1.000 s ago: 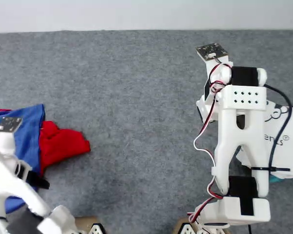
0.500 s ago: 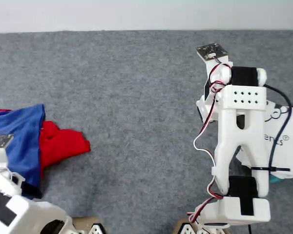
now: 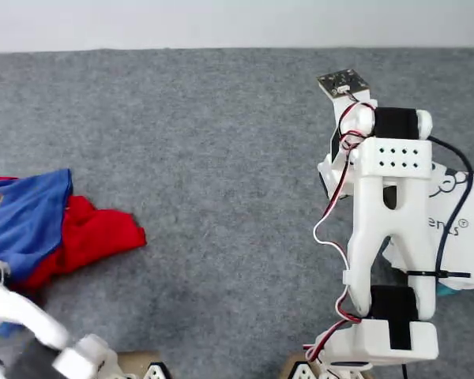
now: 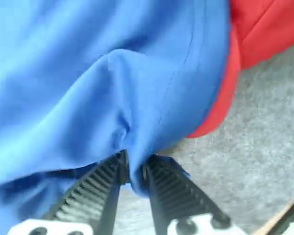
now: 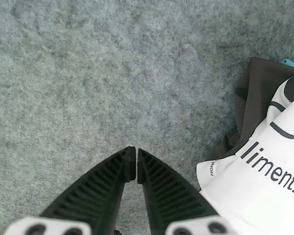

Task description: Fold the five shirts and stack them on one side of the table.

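The blue cotton shirt (image 3: 28, 225) lay crumpled at the 9 o'clock edge of the grey felt-like surface (image 3: 221, 150). The red shirt (image 3: 99, 237) was partly under it and came out from it toward 3 o'clock, with its free end flat on the surface. The two shirts were touching.

The white left arm (image 3: 20, 324) stood at about 7 o'clock, just beside the blue shirt. In the left wrist view, the left hand (image 4: 134, 164) was closed on a raised fold of the blue cotton shirt (image 4: 88, 73). The cloth was pinched between the two black ribbed fingers (image 4: 95, 191), and the red shirt (image 4: 264, 29) showed at the far side of the blue one.

The white right arm (image 3: 387, 229) stretched from about 5 o'clock up to 2 o'clock on the surface, well apart from the blue and red shirts. The right hand (image 5: 136, 156) had its fingertips pressed together and held nothing. It hung over bare grey surface (image 5: 88, 73). Near it lay the white shirt with dark print (image 5: 264, 181), which rested on top of a dark brown shirt (image 5: 255, 93). A small turquoise piece of cloth (image 5: 291, 63) was visible at the edge of the brown one.
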Controlling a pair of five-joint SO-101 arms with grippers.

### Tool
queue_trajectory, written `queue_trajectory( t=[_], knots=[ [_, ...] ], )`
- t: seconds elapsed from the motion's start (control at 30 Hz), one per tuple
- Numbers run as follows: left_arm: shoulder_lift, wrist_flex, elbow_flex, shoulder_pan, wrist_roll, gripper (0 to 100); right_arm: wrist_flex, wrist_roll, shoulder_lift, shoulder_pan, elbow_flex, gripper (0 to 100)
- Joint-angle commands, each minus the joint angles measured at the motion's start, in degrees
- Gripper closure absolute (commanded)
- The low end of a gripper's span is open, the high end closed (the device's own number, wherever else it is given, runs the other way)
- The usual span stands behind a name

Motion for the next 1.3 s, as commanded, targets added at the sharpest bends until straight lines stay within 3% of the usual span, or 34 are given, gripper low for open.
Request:
queue_trajectory(
  t=[0.0, 0.13, 0.33, 0.5, 0.67, 0.97, 1.27],
  knots=[
    [-13.2, 2.5, -3.4, 5.1, 4.0, 99, 2.4, -0.3, -3.7, 0.0, -0.4, 98.9],
    [-23.0, 4.7, -5.1, 14.4, 12.5, 99, 2.4, -0.3, -3.7, 0.0, -0.4, 98.9],
    [-28.1, 3.6, -6.0, 37.2, 24.4, 99, 2.4, -0.4, -3.7, 0.0, -0.4, 98.9],
    [-22.2, 0.7, -11.2, 54.9, 34.3, 99, 2.4, -0.3, -3.7, 2.2, -0.4, 98.9],
    [-7.3, 0.7, -23.4, 69.5, 37.9, 99, 2.3, -0.2, -3.7, 6.5, -0.4, 98.9],
    [22.3, 2.4, -59.4, 84.9, 37.9, 98, 2.3, -0.2, -3.7, 10.5, -0.4, 98.9],
    [50.1, 15.8, -101.5, 93.5, 37.9, 98, 2.3, -0.2, -3.7, 10.5, -0.4, 98.9]
  ],
)
